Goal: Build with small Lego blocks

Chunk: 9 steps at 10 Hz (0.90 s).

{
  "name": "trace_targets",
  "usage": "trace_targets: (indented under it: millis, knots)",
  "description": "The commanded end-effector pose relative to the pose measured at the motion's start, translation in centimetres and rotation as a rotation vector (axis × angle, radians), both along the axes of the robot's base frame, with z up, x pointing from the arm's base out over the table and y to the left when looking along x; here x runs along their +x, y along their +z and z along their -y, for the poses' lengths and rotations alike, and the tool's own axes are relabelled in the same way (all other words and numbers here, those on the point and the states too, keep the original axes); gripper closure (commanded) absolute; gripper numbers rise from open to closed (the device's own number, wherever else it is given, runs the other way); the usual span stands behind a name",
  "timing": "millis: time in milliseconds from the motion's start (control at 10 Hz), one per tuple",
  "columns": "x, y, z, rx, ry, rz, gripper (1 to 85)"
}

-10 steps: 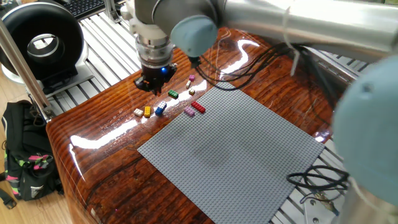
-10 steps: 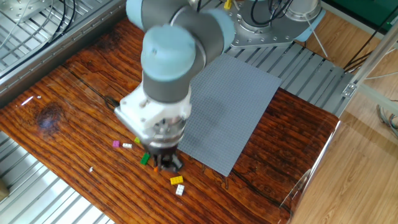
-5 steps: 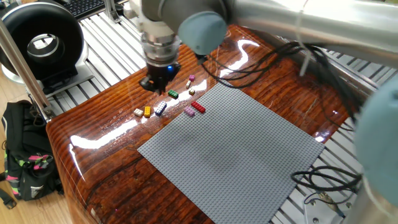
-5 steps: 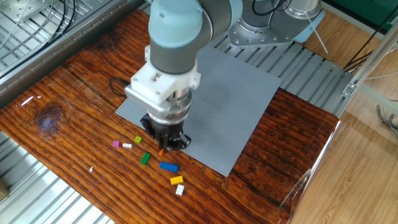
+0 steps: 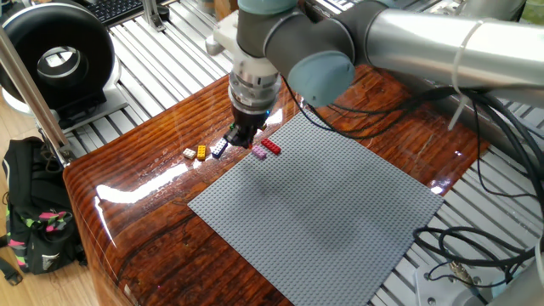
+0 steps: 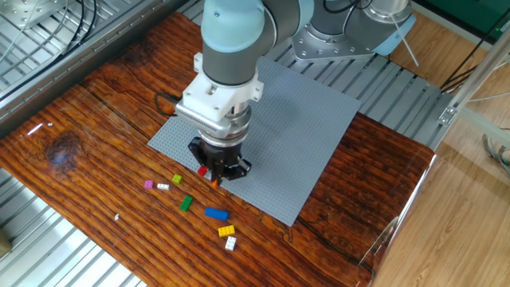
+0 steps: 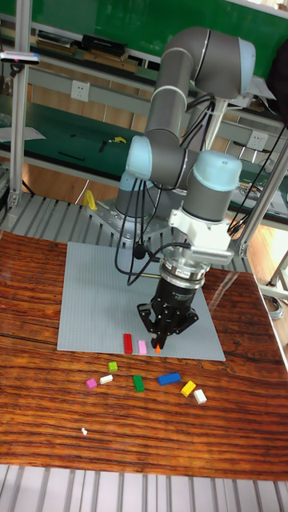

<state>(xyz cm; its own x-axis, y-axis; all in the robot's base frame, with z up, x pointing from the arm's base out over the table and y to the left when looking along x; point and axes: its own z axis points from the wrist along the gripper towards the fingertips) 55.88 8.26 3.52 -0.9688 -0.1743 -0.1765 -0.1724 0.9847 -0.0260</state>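
The gripper (image 7: 160,340) hangs low over the near edge of the grey baseplate (image 7: 92,296), its fingers drawn close around a tiny orange brick (image 7: 158,349) that pokes out below the tips; in the other fixed view the same orange speck (image 6: 213,182) shows under the black fingers. Seen from the tall fixed view, the plate's studded field spreads from the tool's 9 o'clock round through 12 to 3, so a seat for the brick lies almost straight beneath it, right at the border. The brick looks to hang nearly upright, though it is too small for me to call its long axis with confidence. A red brick (image 7: 127,343) and a pink brick (image 7: 142,347) lie at about 9 o'clock from the tool, on the plate's edge. The other small Lego blocks (image 7: 169,378) are scattered at 4 to 8 o'clock on the glossy, strongly grained wooden table (image 7: 40,416): blue, yellow, white, green, pink. All are hard, shiny plastic, and the plate is matt by comparison.
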Motion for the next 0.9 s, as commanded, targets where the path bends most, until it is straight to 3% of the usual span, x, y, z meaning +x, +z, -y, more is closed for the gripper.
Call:
trace_targets:
  millis: [0,200,300,400,800]
  knots:
    - [-1.2,-1.1,-0.4,0.026,-0.015,-0.017,84.0]
    - [-1.2,-2.0,-1.3,0.071,-0.071,-0.028,84.0]
    - [-1.2,-2.0,-1.1,0.066,-0.081,-0.03,84.0]
    - [-1.3,-2.1,-0.3,0.033,-0.074,-0.03,84.0]
    - [-1.5,-2.3,-0.2,0.024,-0.071,-0.036,84.0]
